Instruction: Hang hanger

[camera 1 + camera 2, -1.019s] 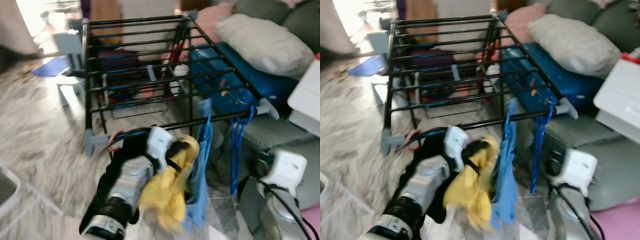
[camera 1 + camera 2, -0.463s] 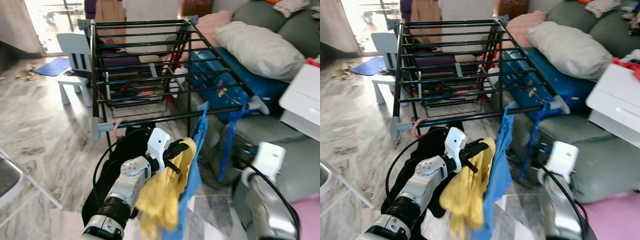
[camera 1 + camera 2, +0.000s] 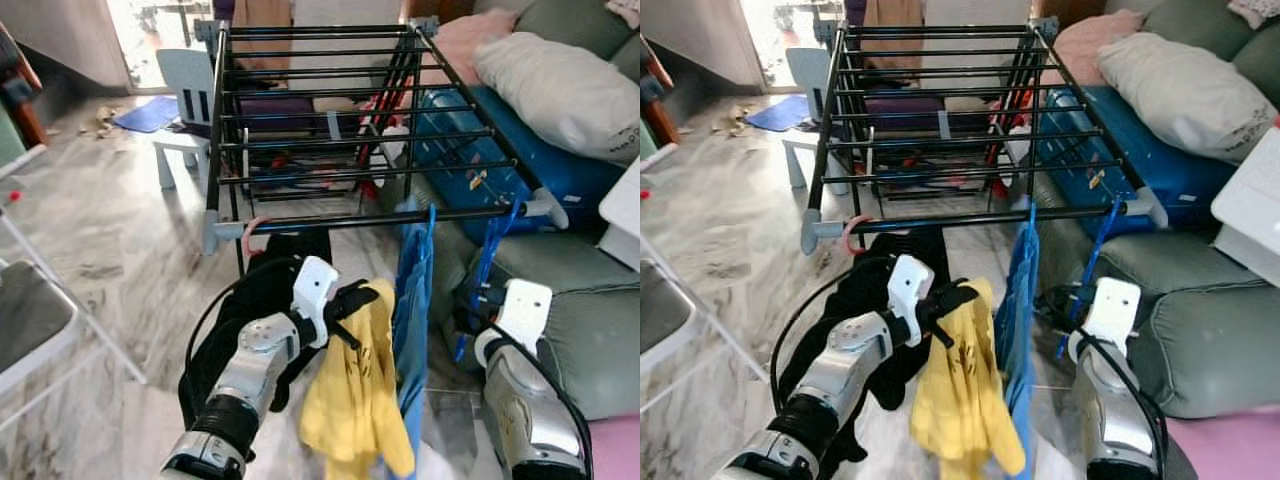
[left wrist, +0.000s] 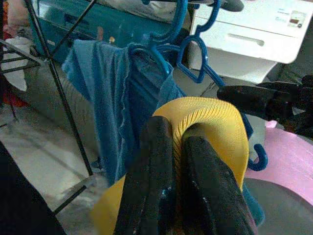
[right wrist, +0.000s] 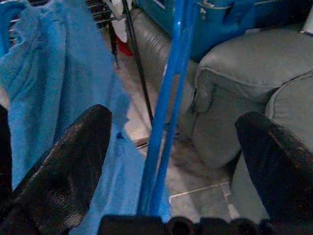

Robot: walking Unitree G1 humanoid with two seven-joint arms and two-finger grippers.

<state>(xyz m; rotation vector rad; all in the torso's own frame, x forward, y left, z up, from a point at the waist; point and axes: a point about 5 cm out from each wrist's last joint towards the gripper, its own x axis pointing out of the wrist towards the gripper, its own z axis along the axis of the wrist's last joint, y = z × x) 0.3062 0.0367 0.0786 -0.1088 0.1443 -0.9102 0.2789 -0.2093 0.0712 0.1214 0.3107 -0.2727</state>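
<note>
A bare blue plastic hanger [image 3: 487, 275] hangs by its hook from the front rail of a black metal clothes-drying rack [image 3: 345, 110], near the rack's right corner; beside it, on the same rail, a second blue hanger carries a soft blue knit garment [image 3: 412, 330] that drapes straight down. A yellow ribbed-knit garment [image 3: 355, 395] hangs limp just left of the blue one, its collar pinched in the left gripper [image 4: 171, 147], whose two long black fingers are pressed together on the fabric with no visible gap. The left arm, silver with a white wrist housing, reaches up from the lower left toward the front rail. The right gripper [image 5: 181, 161] has its black fingers spread wide, one on each side of the bare hanger's thin blue bars, touching neither; it grips nothing. A pink hook-shaped item hangs near the rail's left end. Black cloth [image 3: 255, 320] hangs from the front rail near its left end, above the pale marbled floor [image 3: 100, 220]. A blue suitcase [image 3: 480, 150] and a grey-white pillow [image 3: 560, 90] rest on a grey-green sofa [image 3: 590, 310] to the right; a small pale chair [image 3: 185, 95] stands behind the rack. No writing is legible.
</note>
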